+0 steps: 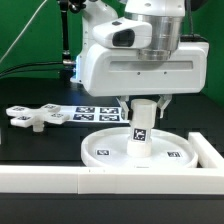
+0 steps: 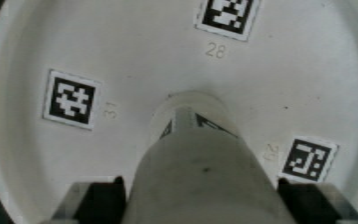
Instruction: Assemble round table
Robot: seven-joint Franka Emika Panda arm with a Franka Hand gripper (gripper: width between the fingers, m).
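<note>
The tool (image 1: 143,104) hangs straight over the disc (image 1: 115,143) with its jaws clamped on the upper end of the post (image 1: 141,128). In the wrist view the post (image 2: 197,160) fills the gap between the two dark fingers (image 2: 98,200), so this reads as a firm grasp.

The post stands upright, its long axis running straight down from the tool to the middle of the disc (image 2: 87,40). Its lower end meets the disc at the centre, between the three tags on the disc's face. Whether it is fully seated there or only resting on the surface cannot be told from either view.

The disc lies flat on the dark tabletop (image 1: 30,145), just behind the low white wall (image 1: 60,180). The cross piece (image 1: 35,117) lies flat, well apart from the disc, toward the exterior view's left, near the end of the marker board (image 1: 92,112).

My judgement is that the step in hand is joining post to disc. The coming move turns on that vertical line: the post's axis must stay square to the disc and centred while it is pressed or twisted home. Any tilt would likely jam it or nudge the disc sideways.
</note>
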